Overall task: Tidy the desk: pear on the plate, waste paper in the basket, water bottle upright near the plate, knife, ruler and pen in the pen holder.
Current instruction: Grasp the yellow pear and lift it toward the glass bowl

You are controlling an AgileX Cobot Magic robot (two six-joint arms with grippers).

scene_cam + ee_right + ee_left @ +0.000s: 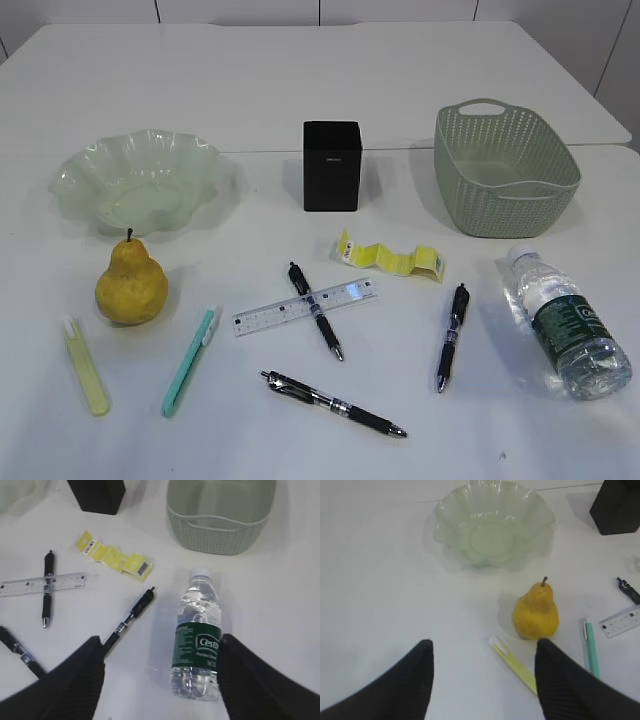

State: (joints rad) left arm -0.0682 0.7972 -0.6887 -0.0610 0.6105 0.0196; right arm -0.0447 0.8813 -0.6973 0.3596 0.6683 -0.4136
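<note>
Evidently nothing was tidied yet: my left gripper (482, 680) hung wide and empty with the pear (536, 615) just ahead, right of centre, upright short of the plate (540, 515), while my right gripper (160, 680), also wide, hung high above the table, not yet around the lying bottle (197, 640).

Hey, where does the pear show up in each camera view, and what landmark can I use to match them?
Exterior view: the pear stands left of center, in front of the plate.
Left wrist view: right of center, below the plate and beside the yellow-green knife.
Right wrist view: not in it.
Shared landmark: the black pen holder, at center in the exterior view and at the top edge in both wrist views.
</note>
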